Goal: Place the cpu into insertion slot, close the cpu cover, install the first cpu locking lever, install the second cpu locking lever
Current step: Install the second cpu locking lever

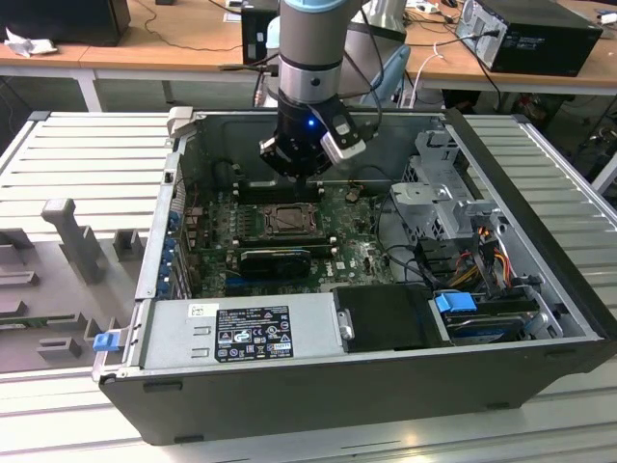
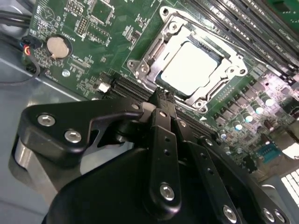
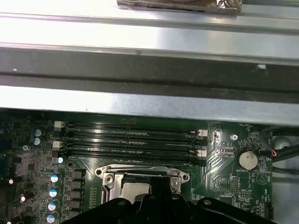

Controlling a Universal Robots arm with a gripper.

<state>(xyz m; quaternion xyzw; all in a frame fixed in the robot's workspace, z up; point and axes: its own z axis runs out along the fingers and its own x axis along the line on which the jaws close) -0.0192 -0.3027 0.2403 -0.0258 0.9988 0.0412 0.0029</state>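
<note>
The cpu point(image 2: 189, 70), a pale silvery square, lies inside the insertion slot point(image 1: 289, 220) on the green board. The cpu cover point(image 2: 156, 49), a silvery frame, lies flat around it. My gripper point(image 2: 163, 99) hangs just above the socket's edge nearest the wrist, fingers pressed together with nothing between them. In the exterior view the gripper point(image 1: 301, 181) sits over the far side of the socket. The first wrist view has the black fingertips point(image 3: 156, 186) overlapping the socket's rim point(image 3: 140, 173).
Long black memory slots point(image 3: 131, 140) run beside the socket, and a coin battery point(image 3: 246, 160) sits on the board. A black expansion card point(image 1: 275, 260), the power supply point(image 1: 241, 333) and a metal drive cage point(image 1: 434, 193) crowd the open case.
</note>
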